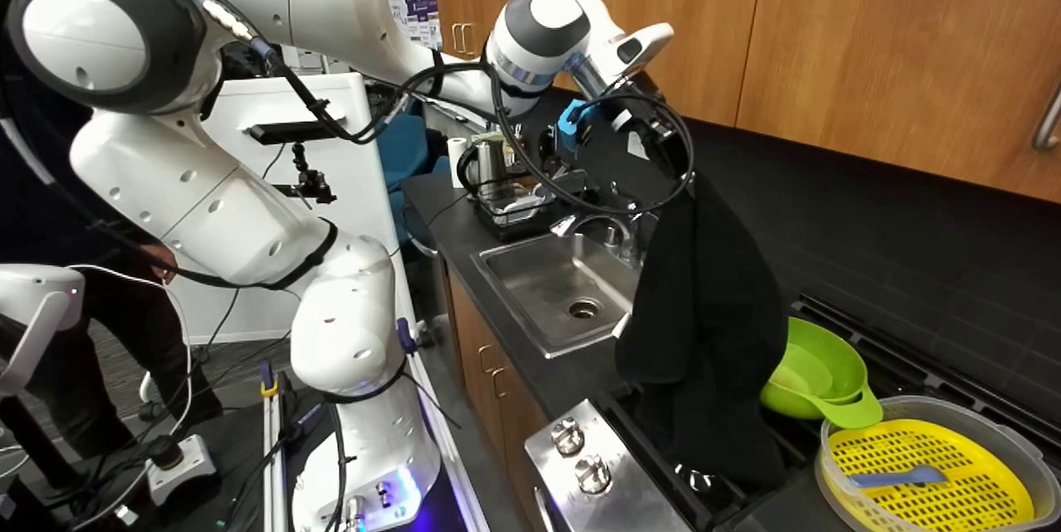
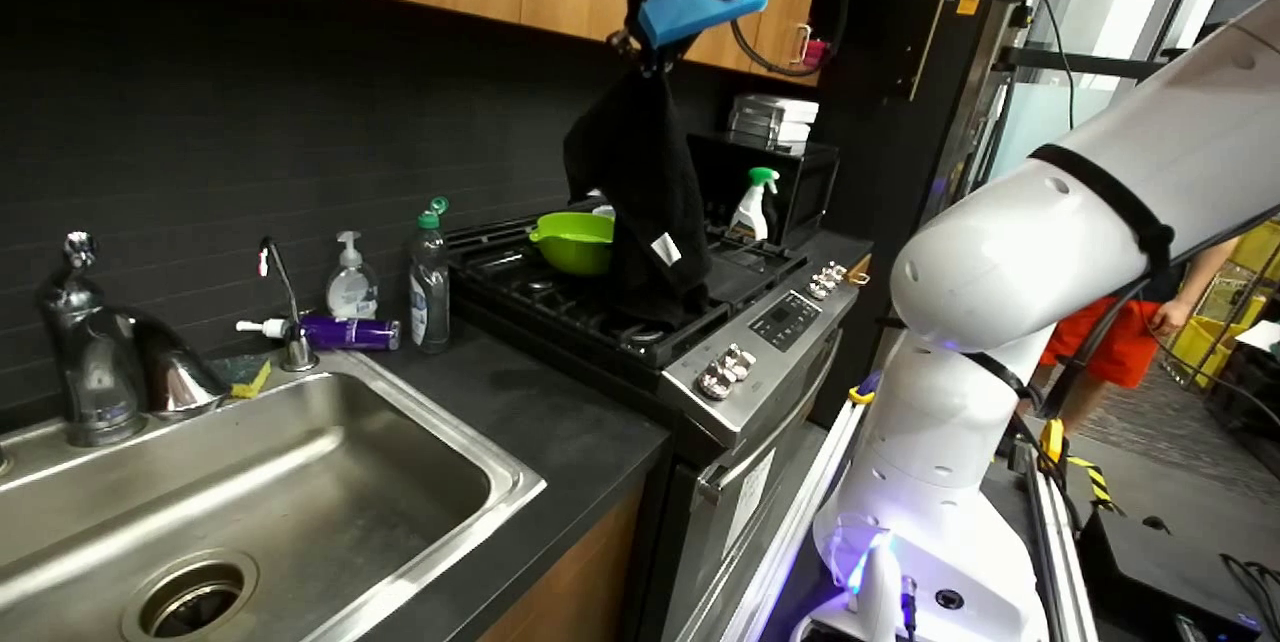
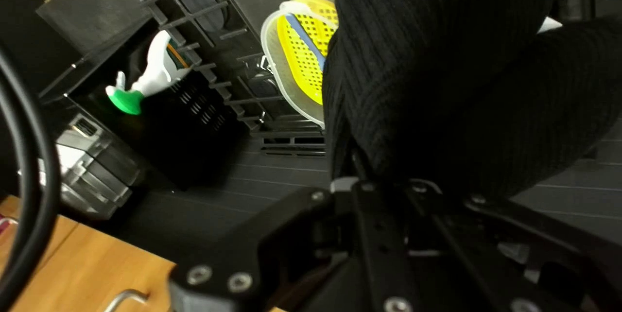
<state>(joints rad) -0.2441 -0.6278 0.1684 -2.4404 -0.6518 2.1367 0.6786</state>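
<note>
My gripper (image 1: 686,171) is shut on a black ribbed cloth (image 1: 704,308) near its top, and the cloth hangs down in folds over the stove (image 2: 790,317). The gripper (image 2: 655,67) and the cloth (image 2: 650,187) also show in the other outside picture, where a small white tag is on the cloth. In the wrist view the fingers (image 3: 384,181) are close together and the cloth (image 3: 437,59) fills the upper right. A green bowl (image 2: 575,252) stands on the stove, partly hidden behind the cloth. I cannot tell whether the cloth's lower end touches the grates.
A clear container (image 3: 279,66) holds a yellow colander (image 1: 986,478) and a blue utensil (image 1: 899,476). A spray bottle (image 2: 748,214) stands at the stove's far side. A sink (image 2: 510,467), its faucet (image 2: 95,362) and soap bottles (image 2: 430,282) are beside the stove. Wooden cabinets (image 1: 879,35) hang above.
</note>
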